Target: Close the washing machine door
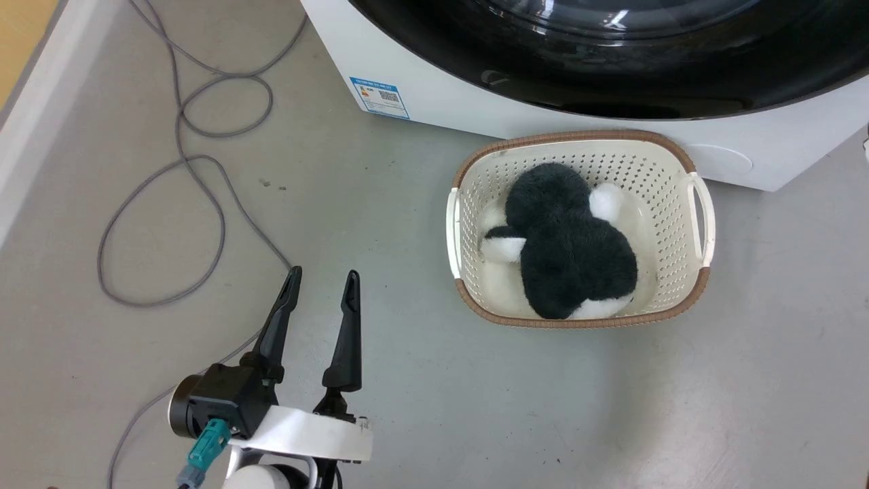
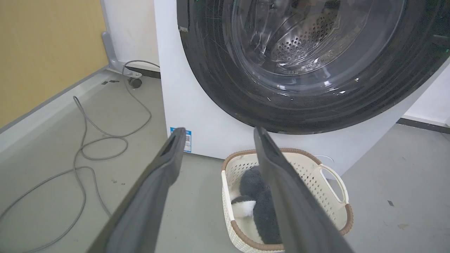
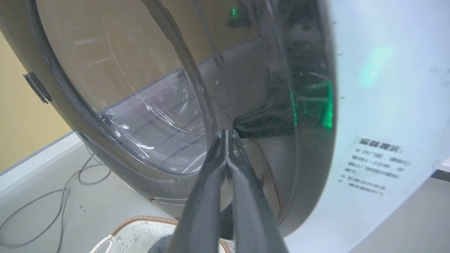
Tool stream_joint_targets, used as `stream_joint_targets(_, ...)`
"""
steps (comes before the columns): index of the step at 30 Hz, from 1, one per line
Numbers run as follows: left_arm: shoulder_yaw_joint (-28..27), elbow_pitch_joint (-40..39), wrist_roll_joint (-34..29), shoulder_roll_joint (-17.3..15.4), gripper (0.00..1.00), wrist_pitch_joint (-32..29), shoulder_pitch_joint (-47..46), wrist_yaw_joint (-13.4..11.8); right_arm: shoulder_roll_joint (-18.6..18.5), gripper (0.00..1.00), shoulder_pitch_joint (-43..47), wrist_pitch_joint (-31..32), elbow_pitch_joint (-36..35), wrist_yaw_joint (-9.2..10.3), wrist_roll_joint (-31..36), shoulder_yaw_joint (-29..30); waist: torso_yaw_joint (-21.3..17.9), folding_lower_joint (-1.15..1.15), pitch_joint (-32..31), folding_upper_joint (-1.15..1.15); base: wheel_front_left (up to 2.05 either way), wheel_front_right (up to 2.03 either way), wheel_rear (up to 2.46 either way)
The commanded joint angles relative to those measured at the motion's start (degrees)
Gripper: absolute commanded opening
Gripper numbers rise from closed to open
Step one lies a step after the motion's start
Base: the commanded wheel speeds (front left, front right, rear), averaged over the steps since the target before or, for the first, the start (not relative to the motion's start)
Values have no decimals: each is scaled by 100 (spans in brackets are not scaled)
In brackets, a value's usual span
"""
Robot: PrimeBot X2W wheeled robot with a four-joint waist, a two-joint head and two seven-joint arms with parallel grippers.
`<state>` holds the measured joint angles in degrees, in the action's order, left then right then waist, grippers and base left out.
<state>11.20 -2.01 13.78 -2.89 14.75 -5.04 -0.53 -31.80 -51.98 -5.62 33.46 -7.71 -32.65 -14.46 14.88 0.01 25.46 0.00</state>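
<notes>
The washing machine door [image 1: 611,75] is a glossy black disc with a clear glass window, and it lies against the machine's white front [image 1: 434,102]. In the left wrist view the door [image 2: 309,105] fills the upper right, with the steel drum visible through its glass. My left gripper [image 1: 322,275] hangs open and empty over the floor, left of the basket, its fingers [image 2: 219,131] pointing at the machine. My right gripper [image 3: 227,131] is shut on nothing, its tips right at the door's [image 3: 140,88] dark rim. I cannot tell whether they touch it.
A white laundry basket [image 1: 703,210] with a brown rim stands on the floor just in front of the machine, holding a black-and-white plush toy [image 1: 570,244]. A grey cable [image 1: 204,170] loops over the floor on the left, near a raised pale ledge [image 1: 27,122].
</notes>
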Motion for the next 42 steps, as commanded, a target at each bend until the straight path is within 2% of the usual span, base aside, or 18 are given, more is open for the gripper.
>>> stream_joint_targets(1,13,-27,15,1,100,25,-75,-31,-6,0,-154,-21,93,22,49,79,3,-1,-4,0,0,0,0)
stream_joint_targets(11,-59,13,8,1,100,25,-52,-33,211,0,-119,-323,392,22,72,79,-102,-1,-260,0,0,0,0)
stream_joint_targets(17,-165,67,-41,1,100,25,21,-16,361,0,548,-618,290,22,154,-258,-308,-1,-754,0,0,0,0)
stream_joint_targets(23,-404,247,-160,2,100,25,149,131,507,0,1355,-843,-56,22,272,-322,-600,-1,-1313,0,0,0,0)
stream_joint_targets(29,-591,283,-271,2,100,25,326,178,964,0,2400,-929,-819,22,821,127,-880,-1,-1684,0,0,0,0)
stream_joint_targets(36,-692,337,-353,2,100,25,471,218,1736,0,3645,-936,-1913,22,1473,1072,-1095,-1,-1951,0,0,0,0)
stream_joint_targets(42,-694,496,-475,2,100,25,627,247,2333,0,4504,-814,-2452,22,2020,1692,-1195,-1,-2104,0,0,0,0)
